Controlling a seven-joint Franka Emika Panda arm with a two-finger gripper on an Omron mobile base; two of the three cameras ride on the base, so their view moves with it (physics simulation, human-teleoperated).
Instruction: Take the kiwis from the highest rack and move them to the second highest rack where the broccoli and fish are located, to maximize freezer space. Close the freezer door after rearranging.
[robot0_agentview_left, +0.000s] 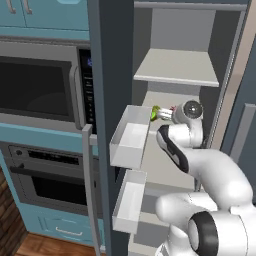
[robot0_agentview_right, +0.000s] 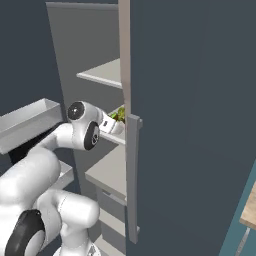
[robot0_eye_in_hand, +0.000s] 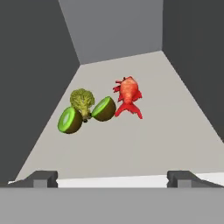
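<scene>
While our gripper (robot0_eye_in_hand: 112, 178) hangs at the rack's (robot0_eye_in_hand: 144, 144) front edge with fingers (robot0_eye_in_hand: 42, 178) spread and empty, we see two kiwi halves (robot0_eye_in_hand: 70, 120) lying on it. They flank the broccoli (robot0_eye_in_hand: 82, 100), touching it, with the fish (robot0_eye_in_hand: 128, 96) just beside.

No legible text, labels or nos. anywhere.
</scene>
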